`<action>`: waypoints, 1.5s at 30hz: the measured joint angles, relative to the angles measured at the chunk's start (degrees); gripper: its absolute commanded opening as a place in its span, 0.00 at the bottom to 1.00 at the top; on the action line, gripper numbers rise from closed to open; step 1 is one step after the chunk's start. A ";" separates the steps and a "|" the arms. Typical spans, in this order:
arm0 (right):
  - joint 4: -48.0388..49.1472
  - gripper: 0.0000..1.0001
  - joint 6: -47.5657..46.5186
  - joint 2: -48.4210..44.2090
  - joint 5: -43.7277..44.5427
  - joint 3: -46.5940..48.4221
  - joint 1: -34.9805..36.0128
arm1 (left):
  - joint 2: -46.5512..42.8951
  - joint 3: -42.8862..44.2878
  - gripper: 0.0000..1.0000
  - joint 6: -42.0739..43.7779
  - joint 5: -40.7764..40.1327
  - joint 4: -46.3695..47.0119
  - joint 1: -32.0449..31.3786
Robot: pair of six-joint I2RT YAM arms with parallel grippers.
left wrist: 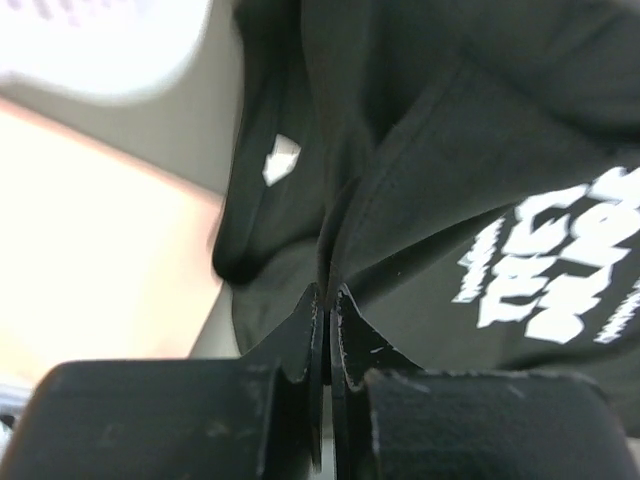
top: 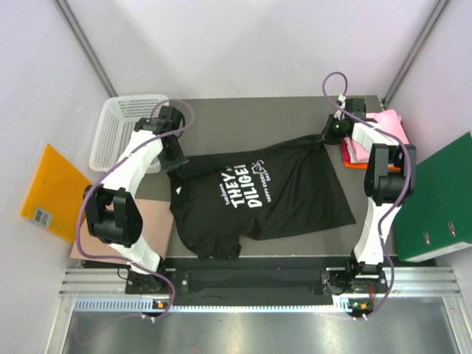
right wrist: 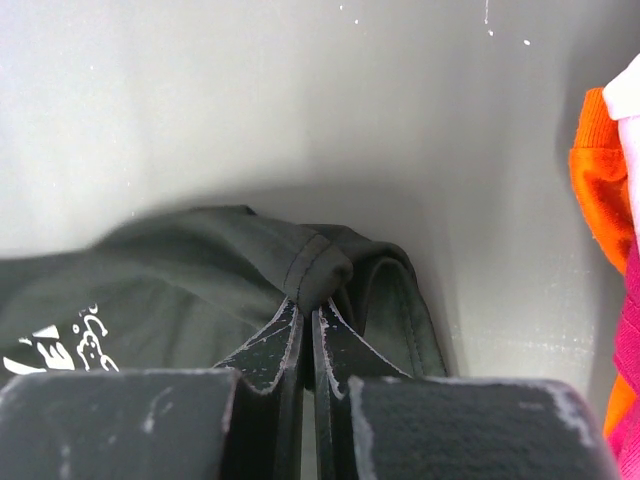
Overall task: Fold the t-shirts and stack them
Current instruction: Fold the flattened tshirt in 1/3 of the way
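Left pincer (left wrist: 327, 292) and right pincer (right wrist: 307, 305) each clamped black t-shirt (top: 280, 203) edges. Spreading step, likely. Next: tension evenly, lay flat.

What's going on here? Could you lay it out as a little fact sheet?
Job: folding and stacking t-shirts
Shirt in work: black t-shirt, white lettering, spread out, print up
Left end effector: shut on the shirt's far left corner
Right end effector: shut on its far right corner
Folded pile: pink on top, far right, beside the right arm
Also there: white basket far left, green folder right
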 measured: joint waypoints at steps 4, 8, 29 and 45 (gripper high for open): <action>0.00 0.00 -0.02 0.00 -0.09 -0.04 0.00 | -4.24 -10.19 0.00 -2.51 0.98 -1.03 -1.38; 0.04 0.00 0.00 0.00 -0.09 -0.59 0.00 | -7.54 -15.78 0.00 -4.90 1.57 -1.57 -2.38; -6.34 0.04 -2.08 -12.48 1.79 -16.41 -0.63 | -4.57 -25.05 0.00 -12.81 0.61 -2.05 -4.20; -11.15 1.00 -4.35 -16.28 1.33 -18.71 -0.74 | -5.75 -22.18 0.99 -14.43 -2.54 -2.54 -12.92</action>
